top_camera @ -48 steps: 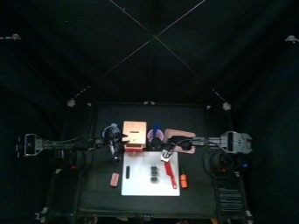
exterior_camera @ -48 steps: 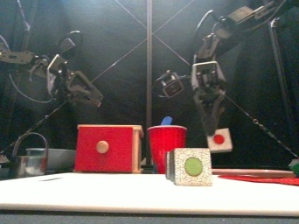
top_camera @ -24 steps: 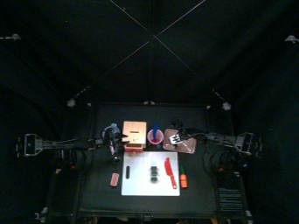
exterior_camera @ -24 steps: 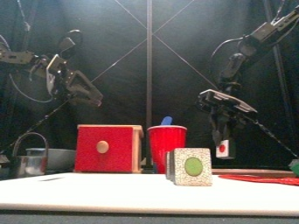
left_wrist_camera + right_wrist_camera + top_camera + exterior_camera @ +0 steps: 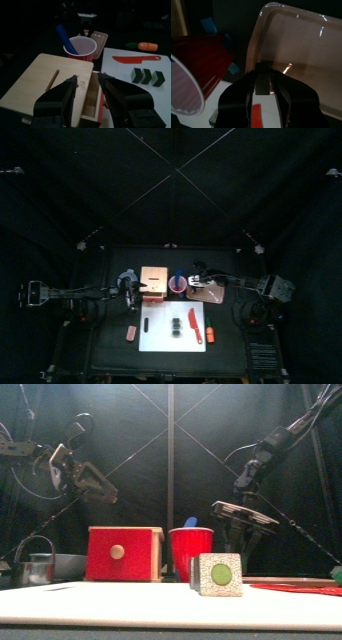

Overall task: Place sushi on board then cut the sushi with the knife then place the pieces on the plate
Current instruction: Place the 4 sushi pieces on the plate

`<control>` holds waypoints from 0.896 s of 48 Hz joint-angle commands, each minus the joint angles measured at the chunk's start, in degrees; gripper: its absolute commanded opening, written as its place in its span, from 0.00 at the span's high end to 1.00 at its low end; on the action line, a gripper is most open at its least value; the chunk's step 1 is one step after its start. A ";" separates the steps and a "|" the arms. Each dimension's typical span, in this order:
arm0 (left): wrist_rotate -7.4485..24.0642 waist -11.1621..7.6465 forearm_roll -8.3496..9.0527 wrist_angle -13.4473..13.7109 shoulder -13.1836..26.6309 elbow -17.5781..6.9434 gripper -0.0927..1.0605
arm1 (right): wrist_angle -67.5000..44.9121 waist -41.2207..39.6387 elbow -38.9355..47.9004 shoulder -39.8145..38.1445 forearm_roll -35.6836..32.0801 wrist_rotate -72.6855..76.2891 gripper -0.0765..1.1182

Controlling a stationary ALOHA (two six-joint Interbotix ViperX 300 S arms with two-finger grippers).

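Observation:
The sushi roll [image 5: 177, 324] of dark green blocks lies on the white board [image 5: 158, 338]; in the front view its end [image 5: 217, 574] shows near and large. Beside it on the board lies the red knife [image 5: 197, 318], also in the left wrist view [image 5: 137, 59] next to the sushi roll [image 5: 147, 76]. The pink plate [image 5: 207, 290] sits behind the board. My right gripper [image 5: 198, 281] hovers shut over the plate's rim [image 5: 298, 45], beside the red cup [image 5: 194, 65]. My left gripper [image 5: 87, 77] hangs open and empty above the wooden box [image 5: 47, 82].
The red cup [image 5: 179, 284] holds a blue knife [image 5: 61, 35] between the box [image 5: 155, 285] and the plate. An orange toy [image 5: 209, 335] lies at the board's right edge, a small red toy [image 5: 131, 332] left of it. A metal pot [image 5: 38, 566] stands at the front left.
My right arm has drawn back from above the board to the pink plate and come down lower. The knife and sushi lie where they were. The left arm has hardly moved.

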 commanded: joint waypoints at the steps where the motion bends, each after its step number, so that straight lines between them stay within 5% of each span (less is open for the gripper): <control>1: 0.09 -0.44 2.90 -0.62 -0.18 -1.14 0.24 | -0.35 -0.53 -2.02 0.44 -1.14 0.00 0.42; 8: 0.00 -0.53 4.13 -0.70 -0.18 -0.97 0.24 | -0.26 -1.76 -2.37 1.05 -2.02 0.09 0.42; 33: -0.26 -1.32 3.87 -0.70 -0.18 -0.44 0.24 | 2.20 -2.20 -3.25 1.49 -8.09 0.09 0.41; 43: -0.26 -1.58 3.60 -0.70 -0.18 -0.79 0.24 | 2.55 -2.20 -3.16 1.49 -7.91 0.00 0.29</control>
